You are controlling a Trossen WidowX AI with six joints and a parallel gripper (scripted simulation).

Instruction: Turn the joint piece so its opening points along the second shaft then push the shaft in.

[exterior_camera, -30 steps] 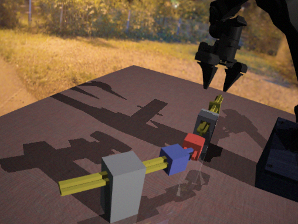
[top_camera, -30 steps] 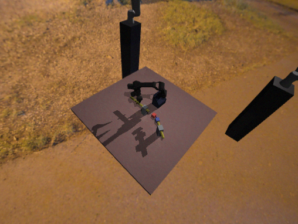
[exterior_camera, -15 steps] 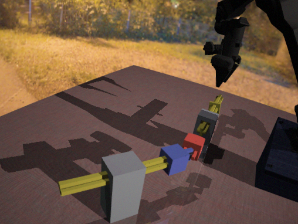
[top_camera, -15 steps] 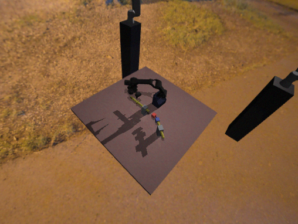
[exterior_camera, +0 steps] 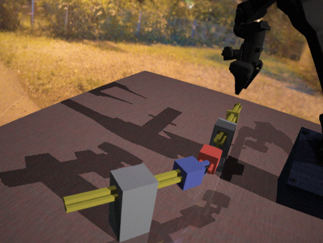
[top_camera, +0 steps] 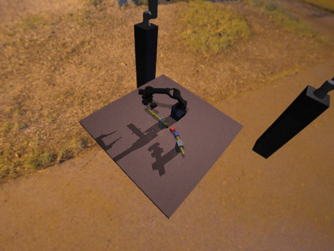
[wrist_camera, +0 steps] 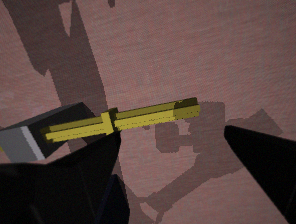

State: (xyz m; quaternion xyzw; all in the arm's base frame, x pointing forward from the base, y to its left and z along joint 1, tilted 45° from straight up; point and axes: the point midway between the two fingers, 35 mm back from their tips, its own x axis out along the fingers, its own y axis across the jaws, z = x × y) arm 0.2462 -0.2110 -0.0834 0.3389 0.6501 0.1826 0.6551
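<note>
The red joint piece (top_camera: 172, 129) (exterior_camera: 210, 153) is hinged to a blue joint part (top_camera: 176, 134) (exterior_camera: 192, 175) on the first yellow shaft (top_camera: 183, 152) (exterior_camera: 90, 198), held in a light grey block (top_camera: 179, 144) (exterior_camera: 137, 207). The red piece's opening is hidden. The second yellow shaft (top_camera: 153, 114) (exterior_camera: 238, 107) (wrist_camera: 150, 117) with its collar (exterior_camera: 233, 114) (wrist_camera: 108, 122) passes through a darker grey block (top_camera: 162, 122) (exterior_camera: 227, 131) (wrist_camera: 20, 145); its near end is short of the red piece. My gripper (top_camera: 149, 105) (exterior_camera: 241, 91) (wrist_camera: 170, 133) is open and empty above the second shaft's far part.
The arm's dark base (top_camera: 178, 112) (exterior_camera: 302, 178) stands beside the second shaft. Both blocks stand on a square tabletop (top_camera: 197, 131) (exterior_camera: 38, 133) with shadows across it. Two dark posts (top_camera: 146, 52) (top_camera: 289, 123) rise outside its edges.
</note>
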